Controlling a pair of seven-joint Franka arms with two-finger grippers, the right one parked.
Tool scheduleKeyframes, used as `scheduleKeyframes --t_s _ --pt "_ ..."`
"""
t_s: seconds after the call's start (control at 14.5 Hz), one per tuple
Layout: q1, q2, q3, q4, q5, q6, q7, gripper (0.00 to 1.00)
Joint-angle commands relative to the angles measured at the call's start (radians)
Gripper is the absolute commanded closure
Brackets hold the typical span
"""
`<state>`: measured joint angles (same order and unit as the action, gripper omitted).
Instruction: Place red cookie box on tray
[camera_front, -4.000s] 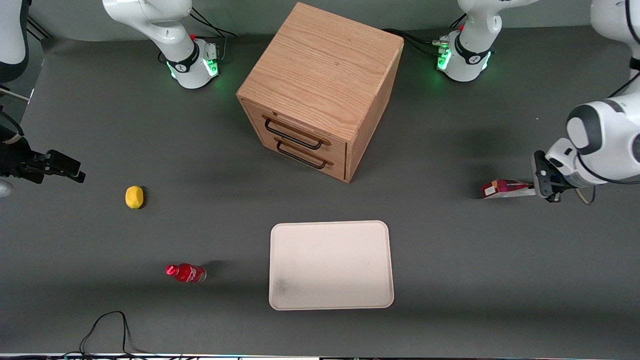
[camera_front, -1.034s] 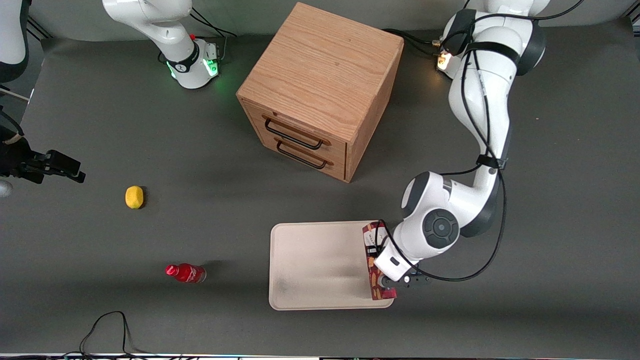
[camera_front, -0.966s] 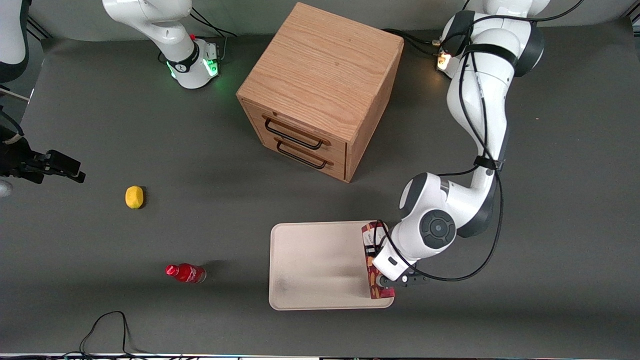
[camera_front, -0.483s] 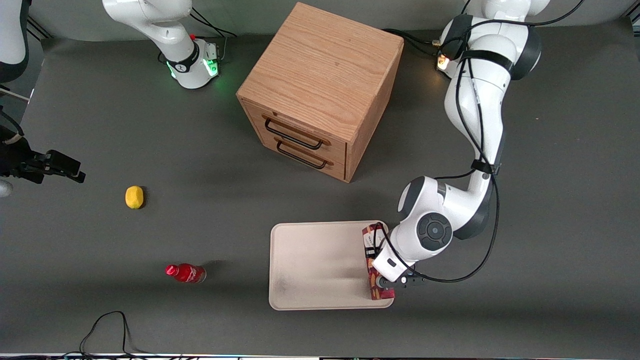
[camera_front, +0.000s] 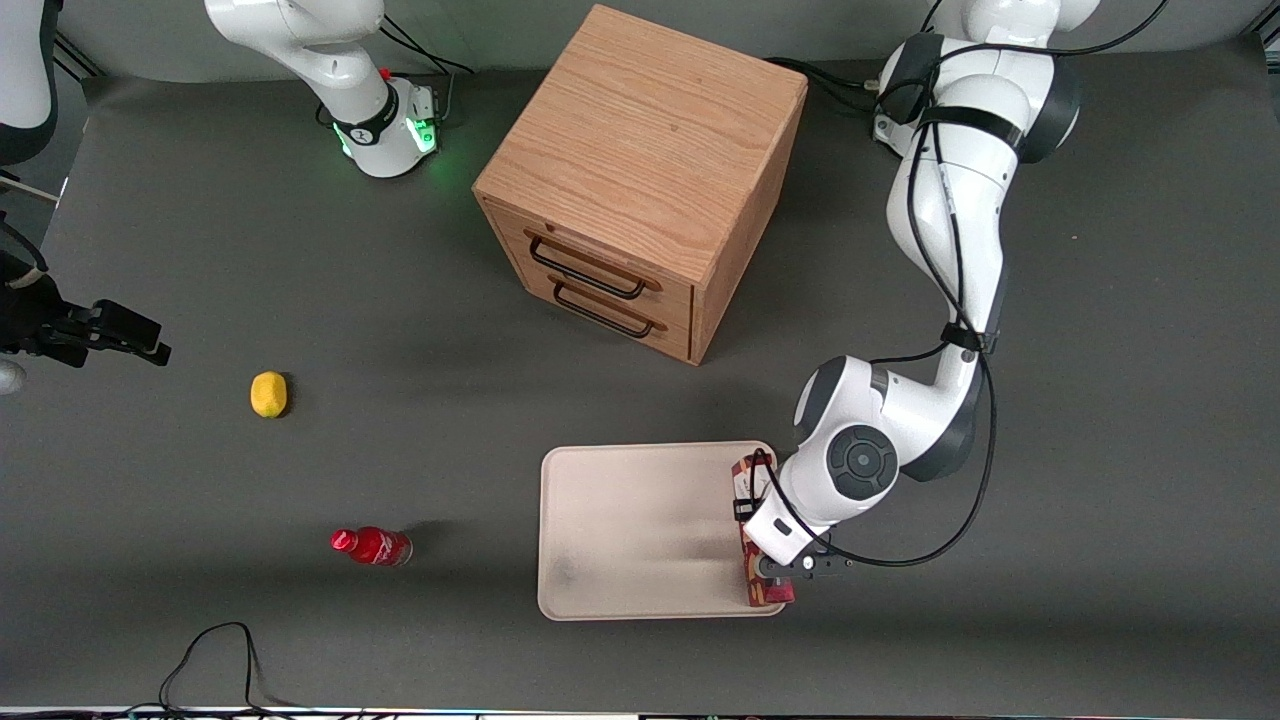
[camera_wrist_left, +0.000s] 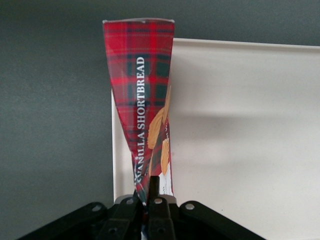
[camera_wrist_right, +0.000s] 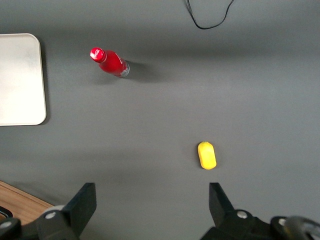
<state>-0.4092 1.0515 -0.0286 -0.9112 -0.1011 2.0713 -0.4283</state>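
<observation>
The red cookie box, a slim tartan-red carton with shortbread pictures, lies lengthwise along the cream tray's edge nearest the working arm. In the left wrist view the red cookie box runs away from the camera over the tray rim, its near end squeezed flat. My gripper holds the box end nearest the front camera. In the left wrist view the gripper is shut on that pinched end, black fingers close together.
A wooden drawer cabinet stands farther from the front camera than the tray. A small red bottle and a yellow lemon lie toward the parked arm's end of the table. A black cable loops near the table's front edge.
Four seconds ago the box was held near the working arm's end of the table. It now sits at the tray's edge, and over the last second it sank slightly toward the front camera.
</observation>
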Motion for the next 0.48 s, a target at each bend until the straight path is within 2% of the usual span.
scheduleKeyframes --t_s 0.0,0.41 --pt "-0.007 -0.001 0.009 -0.015 0.023 0.033 0.003 0.00" --pt "0.000 -0.051 0.010 -0.014 0.032 -0.058 0.002 0.00"
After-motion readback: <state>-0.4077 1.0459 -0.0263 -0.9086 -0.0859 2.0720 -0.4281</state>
